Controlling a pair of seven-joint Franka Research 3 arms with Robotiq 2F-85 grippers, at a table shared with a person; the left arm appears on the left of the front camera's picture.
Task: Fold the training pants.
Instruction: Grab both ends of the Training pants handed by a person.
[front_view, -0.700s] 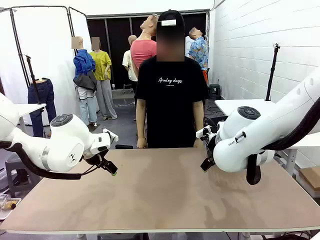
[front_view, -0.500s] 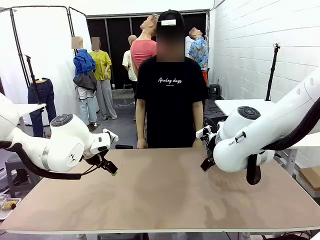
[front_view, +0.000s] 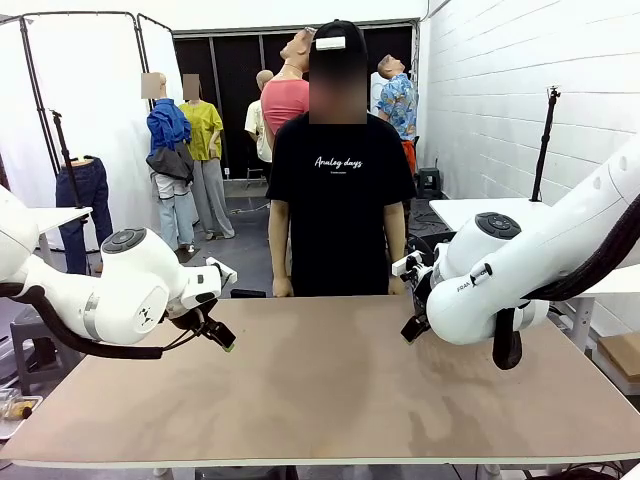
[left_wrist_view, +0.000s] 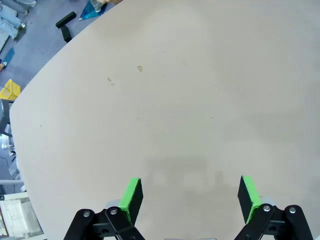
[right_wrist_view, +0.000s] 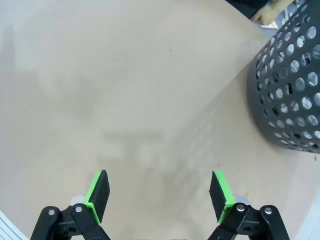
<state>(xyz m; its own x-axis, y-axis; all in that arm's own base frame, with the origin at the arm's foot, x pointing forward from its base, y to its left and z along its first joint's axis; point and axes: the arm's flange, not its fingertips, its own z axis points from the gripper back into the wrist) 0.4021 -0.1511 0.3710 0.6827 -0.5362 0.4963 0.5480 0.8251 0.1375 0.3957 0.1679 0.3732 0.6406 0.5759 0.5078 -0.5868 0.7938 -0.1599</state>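
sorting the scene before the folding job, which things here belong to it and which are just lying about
Job: left black claw with green pads, open; right black claw with green pads, open; tan table top.
Lying about: dark grey perforated round basket on the table; small black piece on the floor.

The brown surface (front_view: 320, 390) stands in a bright room. On the right there is a white painted brick wall (front_view: 490, 90), on the left white screen panels (front_view: 85, 110), and between them at the back a black backdrop (front_view: 232, 100). The floor (front_view: 245, 238) is grey.
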